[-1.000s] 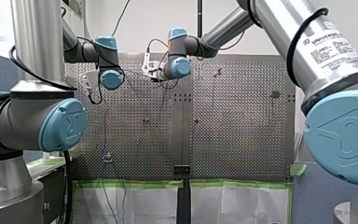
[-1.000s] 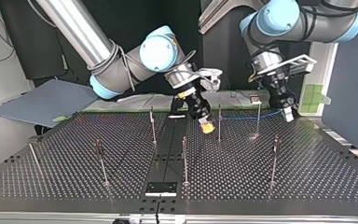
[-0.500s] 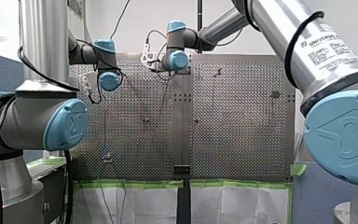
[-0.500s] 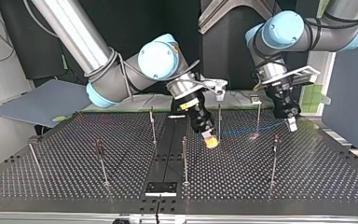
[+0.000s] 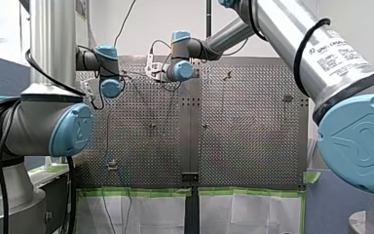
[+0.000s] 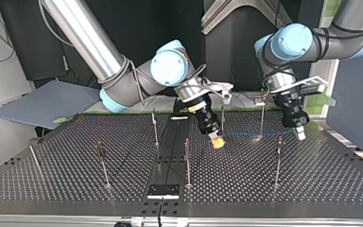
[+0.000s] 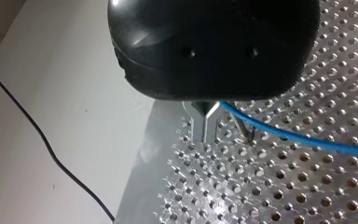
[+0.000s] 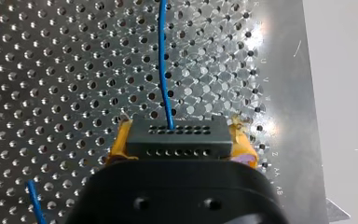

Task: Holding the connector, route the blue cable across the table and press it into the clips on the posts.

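My right gripper (image 6: 217,141) hangs low over the middle of the perforated table (image 6: 312,189). Its yellow pads (image 8: 120,145) are shut on a black connector (image 8: 176,139). The blue cable (image 8: 164,60) leaves the connector and runs ahead over the plate. In the top view the cable (image 6: 246,134) stretches rightward, past two posts, to my left gripper (image 6: 300,133). The metal fingers (image 7: 198,122) of my left gripper (image 7: 204,125) are together, and the cable (image 7: 298,140) comes out from between them at their base.
Several thin posts stand on the plate, two close to the cable (image 6: 222,124) (image 6: 262,120) and others nearer the top view's front (image 6: 187,161) (image 6: 278,161). A black bracket (image 6: 163,190) sits at the front middle. Beyond my left gripper the plate ends at an edge (image 7: 140,177).
Both grippers have moved toward the top view's front and slightly rightward, carrying the connector and the cable past the two posts. Both stay shut.
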Motion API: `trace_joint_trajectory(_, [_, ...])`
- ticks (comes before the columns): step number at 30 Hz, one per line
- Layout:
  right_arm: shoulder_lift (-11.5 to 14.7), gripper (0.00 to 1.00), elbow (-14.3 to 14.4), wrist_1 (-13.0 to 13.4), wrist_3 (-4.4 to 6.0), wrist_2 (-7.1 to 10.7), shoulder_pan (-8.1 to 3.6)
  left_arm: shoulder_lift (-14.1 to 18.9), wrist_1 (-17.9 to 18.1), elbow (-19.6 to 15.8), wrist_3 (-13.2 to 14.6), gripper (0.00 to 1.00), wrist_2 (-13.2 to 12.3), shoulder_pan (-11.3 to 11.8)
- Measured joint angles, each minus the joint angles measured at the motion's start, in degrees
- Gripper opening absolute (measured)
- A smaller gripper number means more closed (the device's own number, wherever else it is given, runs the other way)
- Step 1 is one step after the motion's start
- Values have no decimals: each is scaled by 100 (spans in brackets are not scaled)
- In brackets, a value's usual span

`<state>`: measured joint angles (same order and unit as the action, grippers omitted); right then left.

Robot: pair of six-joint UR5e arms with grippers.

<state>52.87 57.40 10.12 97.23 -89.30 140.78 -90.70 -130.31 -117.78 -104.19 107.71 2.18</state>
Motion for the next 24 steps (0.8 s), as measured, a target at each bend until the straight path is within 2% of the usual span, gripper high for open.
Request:
trace_joint_trajectory(13, [-130,0,-278,-41,-2,-61,-32,-318,246,178,-162,0,-351,265])
trace_joint_trajectory(24, [-139,0,-455,-53,-17,-95,-38,-760,294,553,-258,0,-709,395])
